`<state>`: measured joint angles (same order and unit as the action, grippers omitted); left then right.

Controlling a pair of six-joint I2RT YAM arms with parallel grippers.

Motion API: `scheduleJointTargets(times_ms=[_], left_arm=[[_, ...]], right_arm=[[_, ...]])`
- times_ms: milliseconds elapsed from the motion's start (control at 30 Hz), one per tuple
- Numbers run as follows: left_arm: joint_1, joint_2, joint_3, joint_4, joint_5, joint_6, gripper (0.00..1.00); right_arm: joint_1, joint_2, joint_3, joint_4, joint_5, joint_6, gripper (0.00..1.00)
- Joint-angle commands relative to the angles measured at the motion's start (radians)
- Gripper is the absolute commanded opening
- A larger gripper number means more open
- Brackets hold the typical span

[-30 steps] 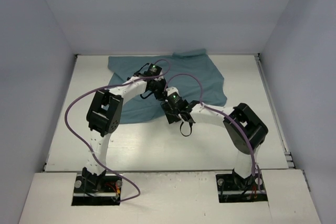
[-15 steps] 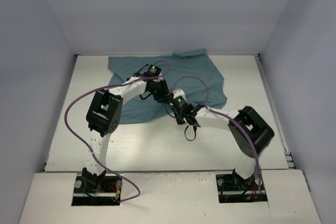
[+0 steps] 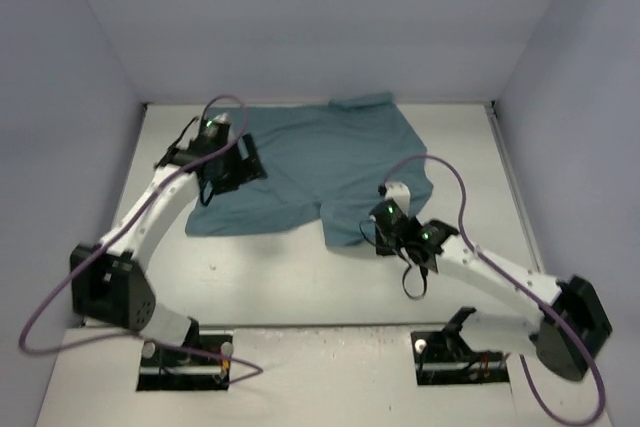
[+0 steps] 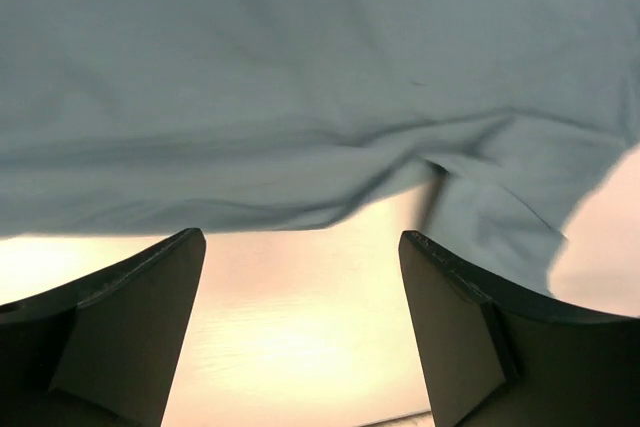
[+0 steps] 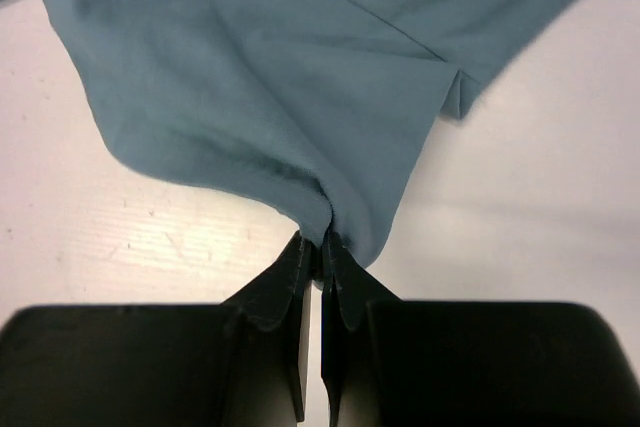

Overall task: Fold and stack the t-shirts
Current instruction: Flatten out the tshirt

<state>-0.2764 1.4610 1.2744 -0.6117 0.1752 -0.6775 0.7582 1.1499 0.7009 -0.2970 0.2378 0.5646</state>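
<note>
One teal t-shirt (image 3: 320, 152) lies spread over the back middle of the white table (image 3: 270, 277). My left gripper (image 3: 240, 162) hovers over the shirt's left part. In the left wrist view this gripper (image 4: 300, 239) is open, with only bare table between its dark fingers (image 4: 130, 317); the shirt's hem (image 4: 300, 97) lies just beyond the tips. My right gripper (image 3: 374, 233) is at the shirt's near right edge. The right wrist view shows this gripper (image 5: 322, 239) shut on a bunched fold of the shirt (image 5: 270, 77), the cloth drawn to a point at the tips.
Grey enclosure walls stand close on the left, back and right. A metal rail (image 3: 520, 207) runs along the table's right edge. Purple cables (image 3: 450, 172) loop off both arms. The arm bases sit at the near edge.
My left gripper let go of the cloth, opened and swung left. My right gripper shut on the shirt's near edge and pulled it toward the near right. The shirt lies flatter.
</note>
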Motion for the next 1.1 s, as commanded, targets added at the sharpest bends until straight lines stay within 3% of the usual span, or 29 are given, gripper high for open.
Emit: scheduleJointTargets(times_ms=[0,133,200,300,433,467,533,633,767,933,1067], left_arm=[[0.127,-0.072,-0.164,-0.074,-0.041,0.069,0.76],[0.185,-0.091,-0.217,-0.077,-0.050,0.110,0.76],[0.199,-0.088,-0.213,-0.078,-0.067,0.133,0.76],[0.220,-0.063,-0.175,-0.086,-0.078,0.168,0.76],[0.221,-0.025,-0.101,-0.091,-0.121,0.206,0.76],[0.221,-0.005,-0.081,-0.088,-0.126,0.208,0.76],[0.213,0.057,-0.019,-0.084,-0.129,0.209,0.76],[0.191,0.156,0.072,-0.089,-0.131,0.231,0.76],[0.167,0.289,0.179,-0.087,-0.132,0.233,0.76],[0.150,0.411,0.249,-0.085,-0.136,0.220,0.76],[0.134,0.483,0.283,-0.083,-0.156,0.223,0.76]], right_arm=[[-0.005,-0.117,-0.022,-0.165,0.061,0.204,0.00],[-0.001,-0.144,-0.028,-0.348,0.074,0.322,0.00],[0.019,-0.178,-0.006,-0.403,0.103,0.383,0.05],[0.020,-0.215,0.050,-0.486,0.176,0.452,0.41],[0.015,-0.213,0.151,-0.516,0.298,0.411,0.67],[0.013,-0.199,0.189,-0.507,0.337,0.390,0.70],[-0.029,-0.119,0.234,-0.440,0.364,0.285,0.71],[-0.173,0.044,0.258,-0.237,0.214,0.126,0.70],[-0.332,0.191,0.263,-0.069,0.128,0.012,0.70],[-0.403,0.458,0.361,0.066,0.020,-0.086,0.70],[-0.452,0.569,0.413,0.127,-0.046,-0.143,0.70]])
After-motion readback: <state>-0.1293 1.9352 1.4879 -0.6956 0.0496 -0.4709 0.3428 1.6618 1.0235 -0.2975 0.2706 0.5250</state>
